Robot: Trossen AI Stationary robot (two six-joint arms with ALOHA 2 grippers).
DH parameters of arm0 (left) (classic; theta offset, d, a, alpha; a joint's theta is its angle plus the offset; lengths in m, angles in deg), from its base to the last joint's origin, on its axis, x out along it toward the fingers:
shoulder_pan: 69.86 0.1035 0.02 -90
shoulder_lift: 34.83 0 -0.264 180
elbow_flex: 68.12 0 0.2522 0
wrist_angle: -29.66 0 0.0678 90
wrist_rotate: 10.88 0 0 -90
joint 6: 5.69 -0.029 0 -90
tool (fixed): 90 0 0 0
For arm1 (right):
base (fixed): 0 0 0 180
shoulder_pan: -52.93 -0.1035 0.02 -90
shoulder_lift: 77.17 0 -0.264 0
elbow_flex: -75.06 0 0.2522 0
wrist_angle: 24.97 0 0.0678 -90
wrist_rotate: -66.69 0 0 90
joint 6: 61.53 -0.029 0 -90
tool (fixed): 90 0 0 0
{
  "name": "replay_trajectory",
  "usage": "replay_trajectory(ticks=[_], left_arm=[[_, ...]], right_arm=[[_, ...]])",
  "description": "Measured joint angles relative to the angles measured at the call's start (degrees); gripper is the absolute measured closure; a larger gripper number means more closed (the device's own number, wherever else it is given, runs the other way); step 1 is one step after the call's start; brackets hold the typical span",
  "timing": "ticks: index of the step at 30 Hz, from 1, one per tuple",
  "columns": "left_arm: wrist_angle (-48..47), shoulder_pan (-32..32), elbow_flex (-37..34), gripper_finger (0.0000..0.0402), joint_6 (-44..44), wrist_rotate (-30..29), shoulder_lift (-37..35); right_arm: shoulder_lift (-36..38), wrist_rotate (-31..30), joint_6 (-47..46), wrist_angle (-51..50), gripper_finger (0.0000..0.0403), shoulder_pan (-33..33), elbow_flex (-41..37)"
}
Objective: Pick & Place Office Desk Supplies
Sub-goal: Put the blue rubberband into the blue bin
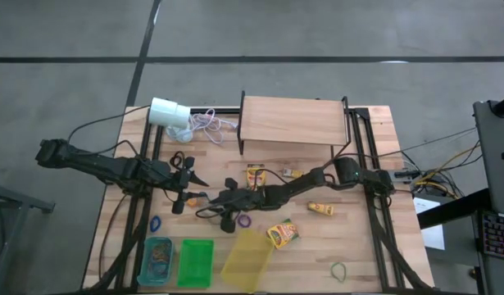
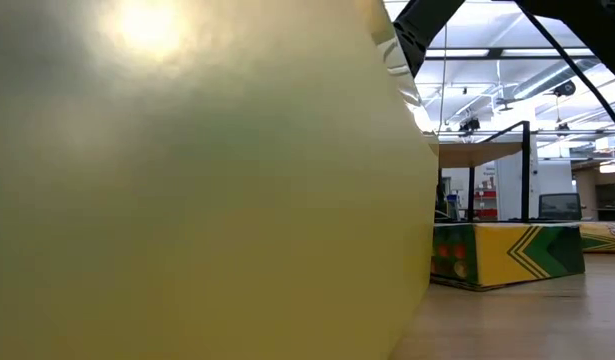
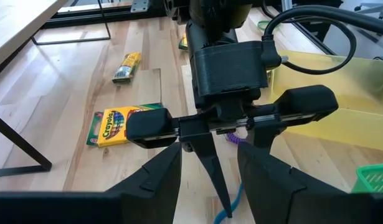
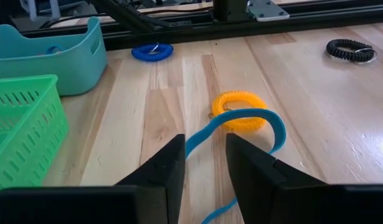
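My right gripper (image 4: 205, 143) reaches in low over the table's middle (image 1: 221, 205), its fingers apart. A thin blue band (image 4: 241, 116) runs through the gap and arches over an orange coil loop (image 4: 239, 111) lying on the wood. My left gripper (image 1: 194, 187) waits open just left of it and faces it, with nothing between its fingers (image 3: 160, 180). Crayon boxes (image 1: 283, 233) (image 1: 256, 174), yellow packets (image 1: 320, 209) and loose loops, purple (image 1: 243, 220), blue (image 1: 156, 221) and green (image 1: 340, 270), lie flat on the table. My right gripper has the blue band passing between its fingers, which come in slanting down from the table's right. The band lies against the inner edge of one finger (image 4: 179, 155) and is not pinched. Its far part (image 4: 275, 127) stands up in a slack arch above the orange loop.
A teal bin (image 1: 157, 260), a green basket (image 1: 194, 262) and a yellow bin (image 1: 247, 260) stand along the near edge; the yellow bin fills most of the low view. A wooden shelf (image 1: 291, 119) and a white cylinder with its cord (image 1: 168, 112) are at the back.
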Motion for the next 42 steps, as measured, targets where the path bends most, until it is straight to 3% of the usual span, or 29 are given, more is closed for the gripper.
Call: replay_trajectory(ticks=[11, 18, 26, 36, 42], left_arm=[[0.0, 0.0, 0.0, 0.024, 0.0, 0.0, 0.0], [-0.1, 0.0, 0.0, 0.024, 0.0, 0.0, 0.0], [-0.4, 0.0, 0.0, 0.024, 0.0, 0.0, 0.0], [-1.9, 0.0, 0.0, 0.024, 0.0, 0.0, 0.3], [-3.2, 0.0, 0.0, 0.024, 0.0, 0.0, 0.3]], right_arm=[[3.7, -0.9, 1.8, -1.0, 0.0297, 0.0, -2.6], [12.5, -1.0, 6.0, -0.5, 0.0285, 0.0, -10.8], [25.2, -2.2, 6.0, 0.8, 0.0289, 0.0, -25.5], [34.6, -2.2, 5.5, 22.4, 0.029, 0.0, -47.1], [34.6, -2.2, 5.4, 26.4, 0.0299, 0.0, -50.2]])
